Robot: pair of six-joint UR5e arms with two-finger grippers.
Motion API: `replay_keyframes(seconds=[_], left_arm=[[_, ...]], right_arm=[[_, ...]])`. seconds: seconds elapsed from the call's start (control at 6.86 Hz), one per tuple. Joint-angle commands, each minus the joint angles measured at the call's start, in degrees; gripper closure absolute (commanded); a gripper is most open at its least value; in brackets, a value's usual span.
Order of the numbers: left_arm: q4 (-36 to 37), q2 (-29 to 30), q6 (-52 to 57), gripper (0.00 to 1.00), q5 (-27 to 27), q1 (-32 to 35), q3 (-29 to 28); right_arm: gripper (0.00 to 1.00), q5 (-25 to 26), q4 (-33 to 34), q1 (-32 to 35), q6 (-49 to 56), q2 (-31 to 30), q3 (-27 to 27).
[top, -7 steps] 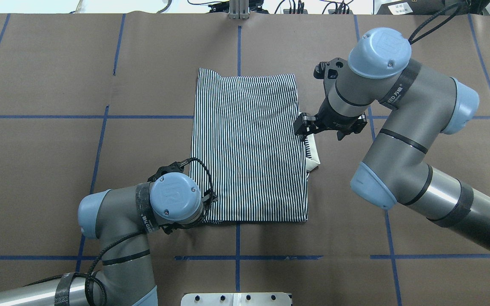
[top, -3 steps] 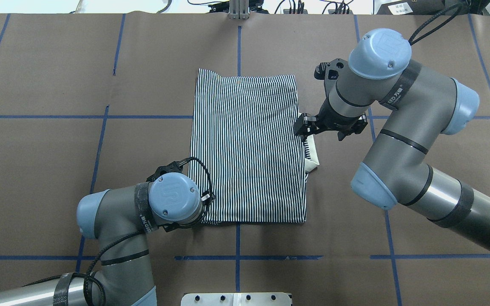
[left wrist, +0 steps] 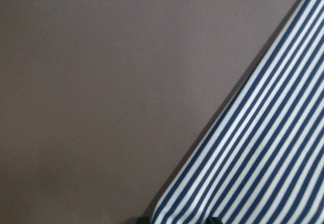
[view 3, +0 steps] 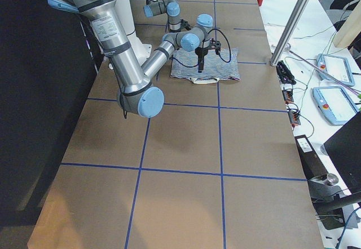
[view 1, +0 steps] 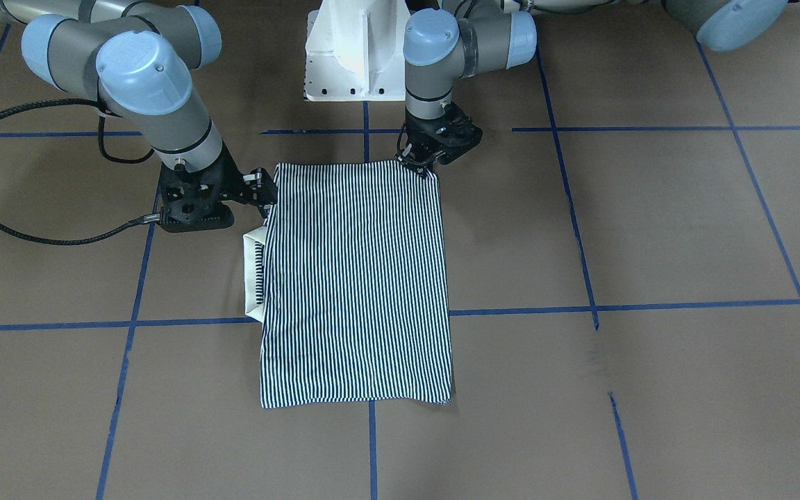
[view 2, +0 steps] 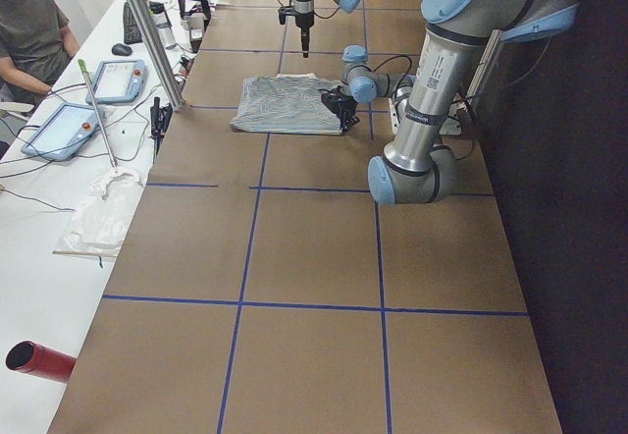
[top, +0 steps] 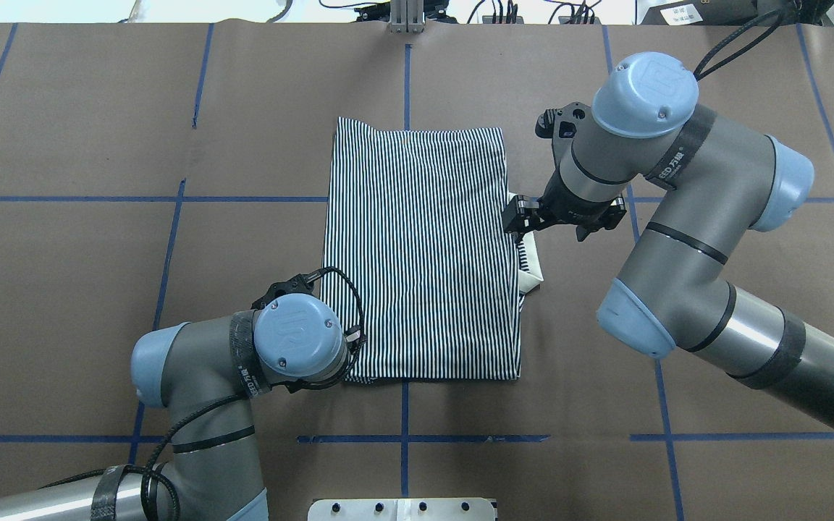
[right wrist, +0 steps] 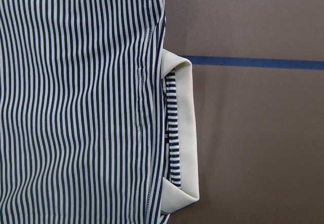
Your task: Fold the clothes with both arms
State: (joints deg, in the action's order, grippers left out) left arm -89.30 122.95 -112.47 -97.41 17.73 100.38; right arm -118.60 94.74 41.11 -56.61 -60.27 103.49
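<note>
A striped polo shirt (top: 420,253) is lying folded into a flat rectangle in the middle of the brown surface (top: 98,289), its cream collar (right wrist: 183,133) poking out along one long edge. The left gripper (view 1: 419,161) is sitting at the shirt's corner nearest the robot, and the right gripper (top: 520,218) is hovering well above the collar-side edge. Whether the left jaws are parted or clamped cannot be told; the right jaws are wide open.

Brown paper over the table (top: 62,289), gridded with blue tape lines (top: 69,198). Alongside now, a white bench (view 2: 29,277) with two teach pendants (view 2: 62,130), an aluminium post (view 2: 147,31) at its edge.
</note>
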Motion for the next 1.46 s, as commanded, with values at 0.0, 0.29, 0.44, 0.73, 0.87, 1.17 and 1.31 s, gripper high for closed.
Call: replay_keyframes(seconds=[0.0,0.29,0.44,0.73,0.87,1.17,1.31], left_arm=[[0.00,-0.25,1.02,1.00,0.03,-0.06,0.25],[0.79,-2.69,4.18,1.00,0.03,0.12,5.23],[1.66,-4.36,5.23,1.00,0.03,0.03,8.22],[1.76,-4.21,6.65,1.00,-0.15,0.03,9.13],[1.76,-3.94,6.73,1.00,-0.24,0.03,9.13],[1.76,-3.85,6.73,1.00,-0.33,0.03,9.04],[1.76,-3.68,6.73,1.00,-0.33,0.03,9.13]], right_arm=[[0.00,0.04,-0.08,-0.06,0.00,-0.02,-0.04],[0.00,-0.14,-0.34,-1.19,-6.17,0.07,0.14],[0.00,-0.05,-0.35,-3.21,-14.15,0.85,0.14],[0.00,4.04,-10.20,-10.21,-36.44,0.08,0.14],[0.00,10.34,-13.24,-15.91,-46.91,0.33,-0.47],[0.00,13.83,-12.13,-19.31,-58.04,0.42,-2.84],[0.00,13.83,-8.38,-20.09,-59.13,0.24,-2.85]])
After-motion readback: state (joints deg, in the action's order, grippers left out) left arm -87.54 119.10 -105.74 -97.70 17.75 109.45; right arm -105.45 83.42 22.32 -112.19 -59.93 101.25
